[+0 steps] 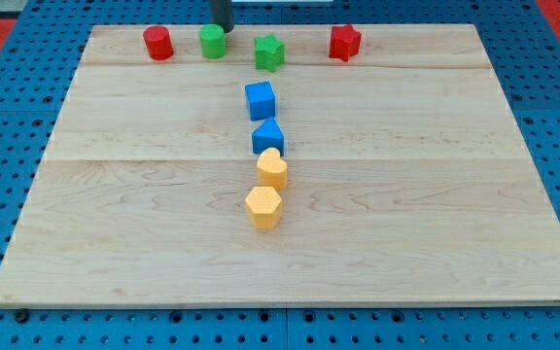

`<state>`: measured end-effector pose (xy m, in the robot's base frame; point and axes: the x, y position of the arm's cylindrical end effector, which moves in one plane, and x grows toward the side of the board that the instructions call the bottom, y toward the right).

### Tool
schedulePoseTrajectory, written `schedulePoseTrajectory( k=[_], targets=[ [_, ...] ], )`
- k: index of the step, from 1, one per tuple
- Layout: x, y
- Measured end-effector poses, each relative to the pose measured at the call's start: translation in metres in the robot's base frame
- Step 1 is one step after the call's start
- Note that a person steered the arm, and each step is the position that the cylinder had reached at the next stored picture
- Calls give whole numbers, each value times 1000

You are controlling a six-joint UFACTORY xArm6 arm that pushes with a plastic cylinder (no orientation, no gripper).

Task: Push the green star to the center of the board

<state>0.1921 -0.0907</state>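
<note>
The green star (269,52) sits near the view's top edge of the wooden board (436,194), a little left of the middle. My tip (222,29) is a dark rod coming down at the view's top, just behind the green cylinder (212,41) and left of the star. The tip is apart from the star.
A red cylinder (157,43) stands at the top left and a red star-like block (344,42) at the top right. A blue cube (260,100), a blue block (267,136), a yellow heart (271,168) and a yellow hexagon (262,206) line up down the middle.
</note>
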Motion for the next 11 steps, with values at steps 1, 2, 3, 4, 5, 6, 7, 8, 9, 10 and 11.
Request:
schedulePoseTrajectory(
  k=[1,2,3,4,5,6,7,8,9,10,11],
  targets=[
    [7,-1],
    [51,-12],
    [53,-60],
    [69,-79],
    [98,-56],
    [131,3],
    [150,36],
    [101,-4],
    [45,-13],
    [21,39],
    [47,88]
  ],
)
